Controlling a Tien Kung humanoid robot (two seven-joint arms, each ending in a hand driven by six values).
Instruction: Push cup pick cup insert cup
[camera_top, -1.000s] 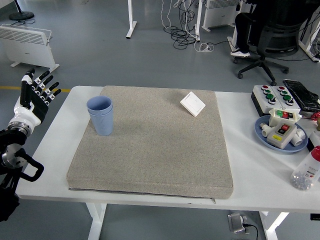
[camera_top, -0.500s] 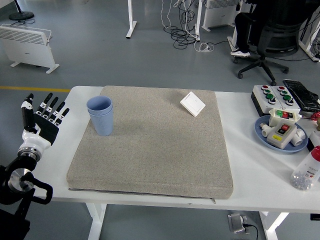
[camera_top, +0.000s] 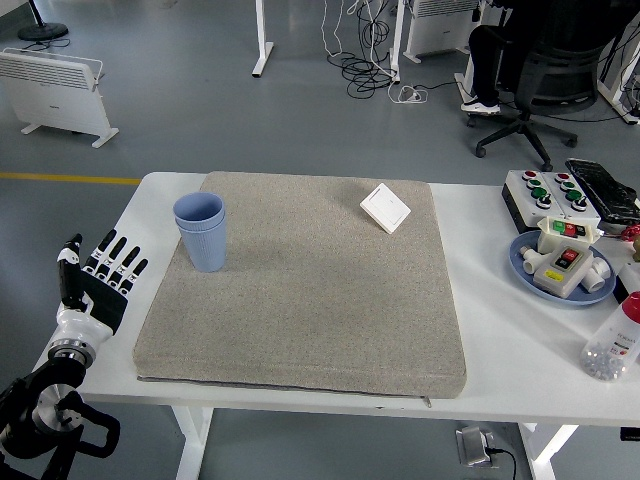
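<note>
Two blue cups (camera_top: 203, 231), one nested in the other, stand upright at the back left of the grey mat (camera_top: 300, 300). My left hand (camera_top: 98, 280) is at the table's left edge, below and left of the cups and well apart from them. Its fingers are spread and point upward, holding nothing. The right arm does not appear in the head view.
A white square switch plate (camera_top: 385, 207) lies on the mat's far right. On the table's right side are a button box (camera_top: 548, 192), a blue plate (camera_top: 530, 272) with a small control unit, and a clear bottle (camera_top: 614, 342). A person sits on an office chair (camera_top: 530, 75) beyond the table.
My left hand has dropped down. The cups and other items have stayed put.
</note>
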